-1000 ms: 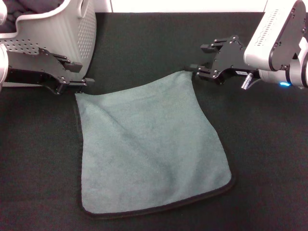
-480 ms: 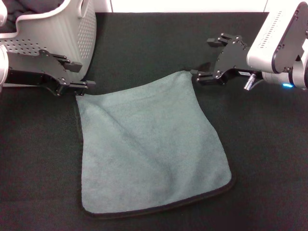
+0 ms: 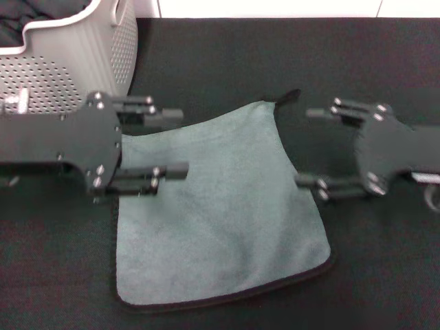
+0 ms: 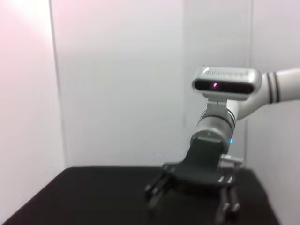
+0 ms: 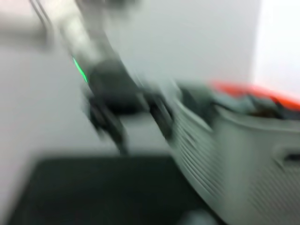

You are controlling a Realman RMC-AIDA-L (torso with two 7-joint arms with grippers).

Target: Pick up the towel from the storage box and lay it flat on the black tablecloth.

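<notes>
The grey-teal towel (image 3: 220, 206) lies spread flat on the black tablecloth (image 3: 206, 62), black stitched edge along its near side and a small black loop at its far right corner. My left gripper (image 3: 184, 141) hovers open, high above the towel's far left part, holding nothing. My right gripper (image 3: 302, 146) hovers open above the towel's right edge, also empty. The light grey perforated storage box (image 3: 82, 48) stands at the far left behind the left gripper. The left wrist view shows the right gripper (image 4: 192, 199) open above the tablecloth (image 4: 93, 197).
A white strip (image 3: 275, 8) runs along the table's far edge. In the blurred right wrist view the storage box (image 5: 234, 154) holds more bunched cloth (image 5: 243, 93), grey and orange. Black cloth extends right of and beyond the towel.
Both grippers have let go of the towel's far corners and risen toward the camera, now hovering over the towel. The towel stays flat where it lay.
</notes>
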